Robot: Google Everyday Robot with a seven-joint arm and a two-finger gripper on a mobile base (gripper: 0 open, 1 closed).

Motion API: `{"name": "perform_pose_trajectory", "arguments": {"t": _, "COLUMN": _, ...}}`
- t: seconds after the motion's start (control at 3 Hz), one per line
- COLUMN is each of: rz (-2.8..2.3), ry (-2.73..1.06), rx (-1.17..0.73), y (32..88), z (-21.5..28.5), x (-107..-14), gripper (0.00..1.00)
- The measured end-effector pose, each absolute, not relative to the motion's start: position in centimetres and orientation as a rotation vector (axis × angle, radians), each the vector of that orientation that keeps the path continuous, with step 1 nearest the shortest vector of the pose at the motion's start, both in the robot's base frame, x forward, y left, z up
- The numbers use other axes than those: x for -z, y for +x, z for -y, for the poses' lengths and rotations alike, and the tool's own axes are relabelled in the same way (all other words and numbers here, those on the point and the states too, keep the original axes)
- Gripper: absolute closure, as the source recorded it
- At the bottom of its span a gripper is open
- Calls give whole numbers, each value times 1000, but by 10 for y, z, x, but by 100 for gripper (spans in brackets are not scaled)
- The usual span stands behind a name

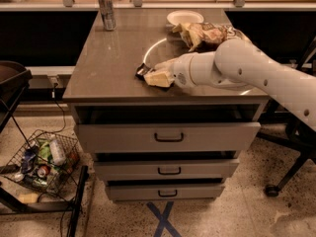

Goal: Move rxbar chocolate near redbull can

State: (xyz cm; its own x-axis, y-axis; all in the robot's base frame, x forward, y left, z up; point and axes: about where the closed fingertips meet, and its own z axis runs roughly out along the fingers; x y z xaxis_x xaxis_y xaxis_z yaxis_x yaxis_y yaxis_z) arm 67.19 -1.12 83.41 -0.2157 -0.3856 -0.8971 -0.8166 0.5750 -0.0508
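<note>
The rxbar chocolate (141, 71) is a small dark bar near the middle of the grey cabinet top (113, 58). Only its left end shows, poking out from my fingertips. My gripper (152, 76), with pale fingers (160, 79), reaches in from the right on the white arm (247, 65) and looks shut on the bar, low over the surface. The redbull can (106, 11) stands upright at the far left corner, well away from the bar and the gripper.
A white bowl (185, 18) and a tan-and-brown chip bag (205, 33) sit at the back right, just behind the arm. The cabinet has three drawers (168, 137) below. A wire basket of trash (42, 162) stands on the floor at the left.
</note>
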Motion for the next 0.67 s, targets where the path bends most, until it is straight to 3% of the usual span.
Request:
{"name": "perform_pose_trajectory", "arguments": {"t": 0.33, "rz": -1820, "ry": -987, "rx": -552, "y": 671, "z": 8, "x": -834, "gripper": 100}}
{"name": "perform_pose_trajectory", "arguments": {"t": 0.67, "rz": -1820, "ry": -987, "rx": -552, "y": 671, "z": 8, "x": -834, "gripper": 100}}
